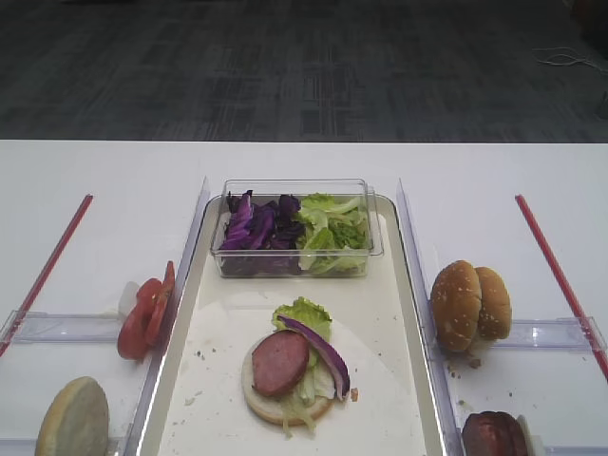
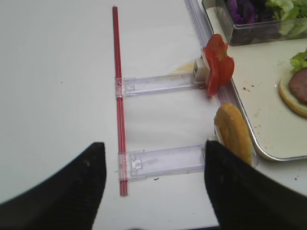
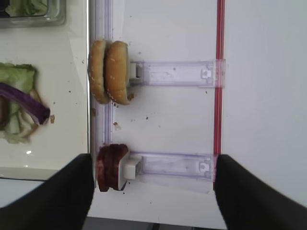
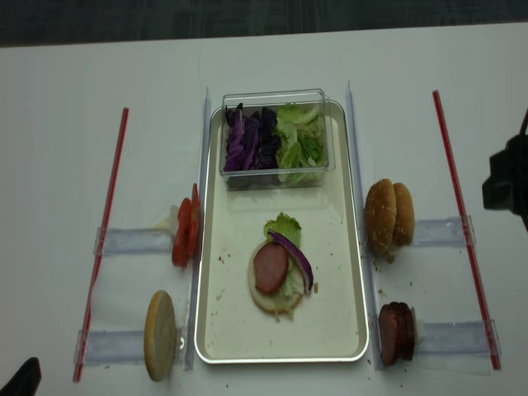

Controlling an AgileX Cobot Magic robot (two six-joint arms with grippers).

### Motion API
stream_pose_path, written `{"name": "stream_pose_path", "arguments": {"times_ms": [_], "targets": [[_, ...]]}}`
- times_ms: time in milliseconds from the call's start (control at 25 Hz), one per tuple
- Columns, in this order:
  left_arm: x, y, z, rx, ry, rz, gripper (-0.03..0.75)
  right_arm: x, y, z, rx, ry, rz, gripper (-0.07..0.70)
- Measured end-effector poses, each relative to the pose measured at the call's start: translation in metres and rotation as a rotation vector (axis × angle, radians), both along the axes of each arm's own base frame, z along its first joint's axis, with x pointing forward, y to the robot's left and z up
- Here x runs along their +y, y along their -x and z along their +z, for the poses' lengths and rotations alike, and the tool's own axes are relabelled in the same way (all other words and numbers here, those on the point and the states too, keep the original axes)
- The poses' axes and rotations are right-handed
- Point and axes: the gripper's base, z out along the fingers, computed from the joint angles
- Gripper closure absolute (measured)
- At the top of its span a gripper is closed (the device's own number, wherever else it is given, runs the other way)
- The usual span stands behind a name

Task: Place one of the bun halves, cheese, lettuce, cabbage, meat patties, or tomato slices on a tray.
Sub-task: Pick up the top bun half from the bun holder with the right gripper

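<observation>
The right gripper [image 3: 152, 191] gapes empty; the clear box [image 1: 296, 245] holds cabbage [image 1: 255, 228] and lettuce [image 1: 332, 228].

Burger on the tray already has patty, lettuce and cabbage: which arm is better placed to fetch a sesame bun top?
Right. The bun tops stand on the rack right of the tray, in the right wrist view ahead of the open right gripper. The left gripper faces the rack left of the tray.
</observation>
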Motion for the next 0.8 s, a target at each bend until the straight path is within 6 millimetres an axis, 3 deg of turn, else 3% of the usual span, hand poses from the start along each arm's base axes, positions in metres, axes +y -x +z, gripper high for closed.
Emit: {"name": "stream_pose_path", "arguments": {"times_ms": [240,440,800], "targets": [[0.0,0.0,0.0,0.0,0.0,0.0,0.293,0.005,-0.046,0.013,0.019,-0.022,0.002,0.092],[0.0,0.0,0.0,0.0,0.0,0.0,0.293,0.008,-0.078,0.013,0.047,-0.034,-0.017,0.092],[0.0,0.0,0.0,0.0,0.0,0.0,0.293,0.012,-0.102,-0.008,0.138,-0.055,-0.05,0.092]]}}
